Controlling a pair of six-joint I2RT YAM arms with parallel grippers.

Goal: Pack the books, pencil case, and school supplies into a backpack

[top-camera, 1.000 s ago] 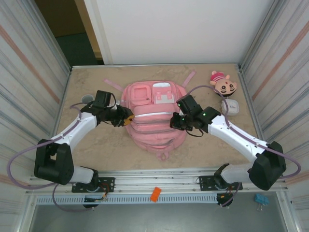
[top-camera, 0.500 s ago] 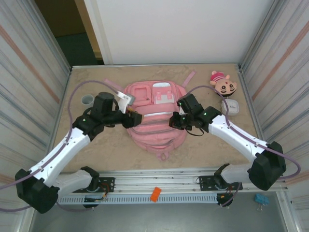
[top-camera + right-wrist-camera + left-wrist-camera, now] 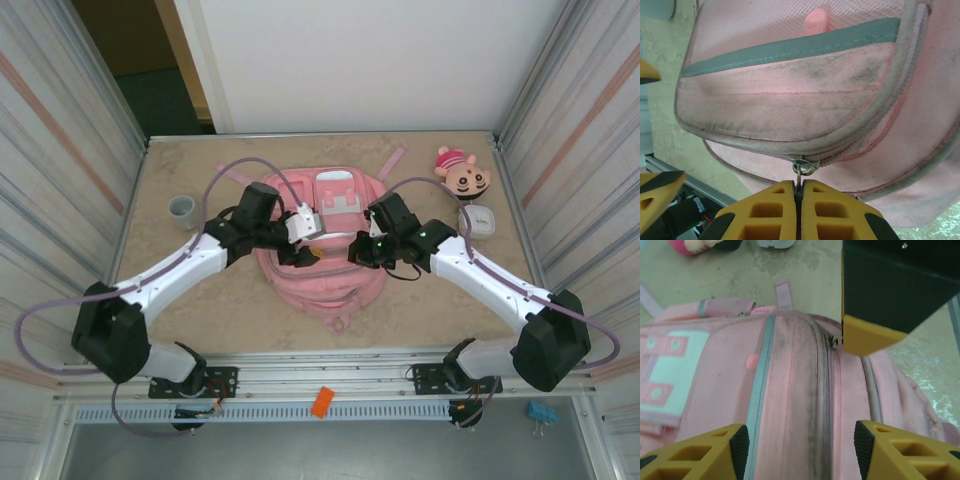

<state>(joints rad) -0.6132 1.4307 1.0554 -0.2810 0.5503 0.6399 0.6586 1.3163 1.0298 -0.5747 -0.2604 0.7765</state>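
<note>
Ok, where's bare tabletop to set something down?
Free: far-left corner behind the grey cup; near strip in front of the backpack. Crowded: far right, doll head and white box; left claw and right claw over the backpack's middle.

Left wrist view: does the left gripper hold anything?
No, the left gripper is open above the backpack with nothing between its jaws.

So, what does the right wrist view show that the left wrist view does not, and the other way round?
Right wrist view: the right gripper shut on the metal zip pull, seen close, at the curved zip of the backpack. Left wrist view: the left gripper open above the backpack, the white-trimmed front pocket, a pink strap lying on the table, and part of the doll head. Both: the backpack's soiled pink fabric and its grey band.
</note>
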